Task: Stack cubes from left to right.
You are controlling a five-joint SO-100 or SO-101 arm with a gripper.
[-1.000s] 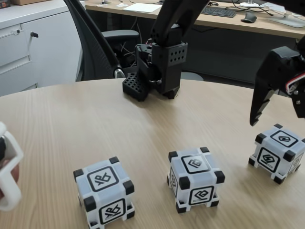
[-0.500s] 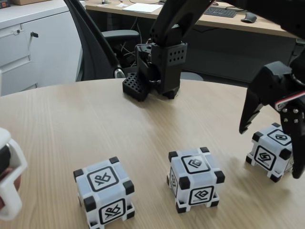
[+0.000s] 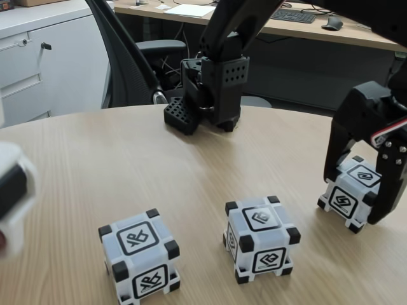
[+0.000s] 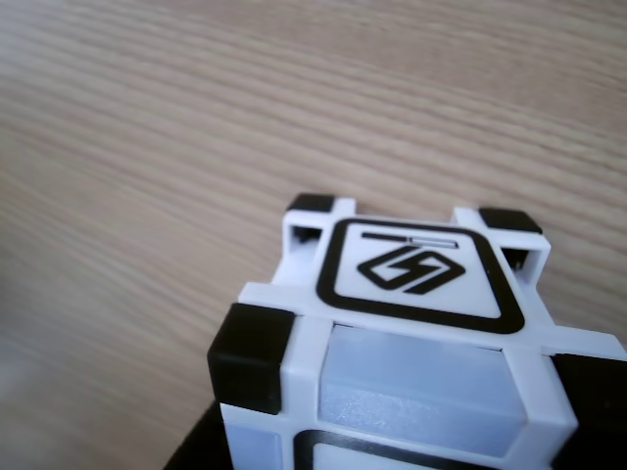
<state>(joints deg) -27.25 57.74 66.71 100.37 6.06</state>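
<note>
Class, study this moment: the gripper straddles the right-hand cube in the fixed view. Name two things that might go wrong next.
1. The gripper has one finger on each side of the right cube, which sits turned at an angle; closing may twist it or pinch corners rather than flat faces.
2. Carrying it toward the middle cube, the arm may knock that cube out of place.

The pincer (image 3: 357,202) is dropping down over the right cube (image 3: 348,193), its fingers (image 3: 338,149) now straddling it on both sides. That cube is sliding leftward on the surface (image 3: 127,159). At the left edge, a blurred white object (image 3: 11,197) is rising.
</note>
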